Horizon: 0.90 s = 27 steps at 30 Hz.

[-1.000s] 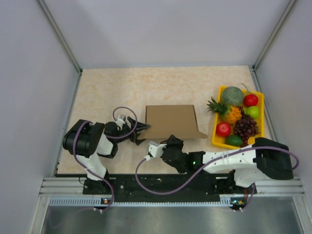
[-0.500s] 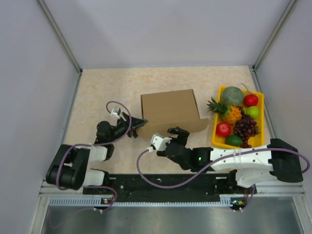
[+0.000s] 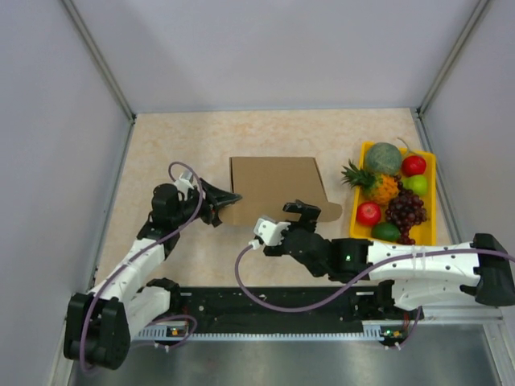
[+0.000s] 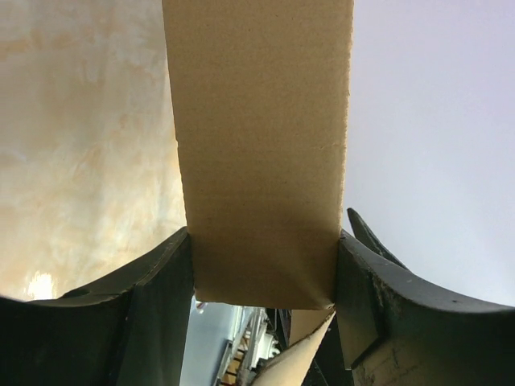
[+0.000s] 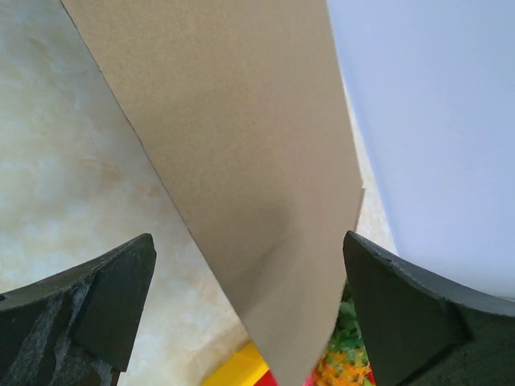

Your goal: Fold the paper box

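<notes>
The paper box is plain brown cardboard, lifted off the table at mid-table. My left gripper is at its left edge. In the left wrist view a cardboard panel fills the gap of that gripper, and both black fingers press its sides. A loose flap hangs below it. My right gripper is at the box's near edge, near the middle, and stands open. In the right wrist view a cardboard panel runs between the wide-spread jaws of this gripper without touching either.
A yellow fruit tray with a pineapple, grapes, apples and a melon stands at the right, close to the box's right flap. Its corner shows under the cardboard in the right wrist view. Grey walls enclose the table on three sides.
My right gripper has opened wide and let go of the box's near edge. My left arm has stretched forward, and the box has shifted slightly left and away, with the left jaws narrowed on it.
</notes>
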Tool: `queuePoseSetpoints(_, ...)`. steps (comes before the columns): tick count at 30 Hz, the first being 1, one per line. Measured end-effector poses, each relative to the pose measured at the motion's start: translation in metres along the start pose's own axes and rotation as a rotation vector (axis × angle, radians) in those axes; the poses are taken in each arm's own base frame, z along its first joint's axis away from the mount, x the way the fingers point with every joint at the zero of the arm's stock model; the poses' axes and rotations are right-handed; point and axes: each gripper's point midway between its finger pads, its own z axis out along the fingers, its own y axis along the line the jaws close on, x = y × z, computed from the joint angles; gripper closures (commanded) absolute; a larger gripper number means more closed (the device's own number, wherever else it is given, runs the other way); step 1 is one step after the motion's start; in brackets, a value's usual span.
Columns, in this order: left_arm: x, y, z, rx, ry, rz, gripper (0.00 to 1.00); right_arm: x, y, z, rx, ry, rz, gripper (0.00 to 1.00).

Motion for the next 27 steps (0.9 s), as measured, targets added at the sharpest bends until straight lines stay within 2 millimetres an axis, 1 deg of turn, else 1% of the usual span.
queuePoseSetpoints(2,0.003,0.003,-0.003,-0.029,0.003,-0.025,0.58,-0.003,-0.001,0.000,-0.008,-0.012,-0.039,0.01)
queuePoseSetpoints(6,0.009,0.009,-0.009,-0.067,0.010,-0.083,0.58,-0.016,-0.001,0.003,-0.025,-0.066,-0.072,0.01)
queuePoseSetpoints(12,0.014,0.002,-0.016,-0.062,0.009,-0.137,0.58,-0.032,0.016,0.010,-0.104,-0.115,-0.093,0.02)
queuePoseSetpoints(14,0.016,-0.001,-0.018,-0.058,0.010,-0.150,0.58,-0.034,0.022,0.013,-0.124,-0.119,-0.095,0.02)
queuePoseSetpoints(19,0.020,-0.005,-0.023,-0.053,0.015,-0.181,0.59,-0.034,0.030,0.022,-0.124,-0.109,-0.133,0.03)
queuePoseSetpoints(22,0.021,-0.005,-0.025,-0.058,0.014,-0.204,0.60,-0.035,0.028,0.029,-0.086,-0.099,-0.164,0.07)
queuePoseSetpoints(24,0.022,-0.006,-0.026,-0.059,0.015,-0.212,0.59,-0.035,0.026,0.033,-0.059,-0.089,-0.190,0.11)
queuePoseSetpoints(25,0.023,-0.006,-0.026,-0.058,0.018,-0.214,0.59,-0.036,0.025,0.034,-0.049,-0.088,-0.201,0.13)
queuePoseSetpoints(26,0.024,-0.007,-0.027,-0.055,0.021,-0.213,0.60,-0.037,0.023,0.036,-0.038,-0.088,-0.208,0.19)
queuePoseSetpoints(27,0.025,-0.008,-0.027,-0.052,0.025,-0.214,0.60,-0.038,0.022,0.036,-0.030,-0.090,-0.216,0.21)
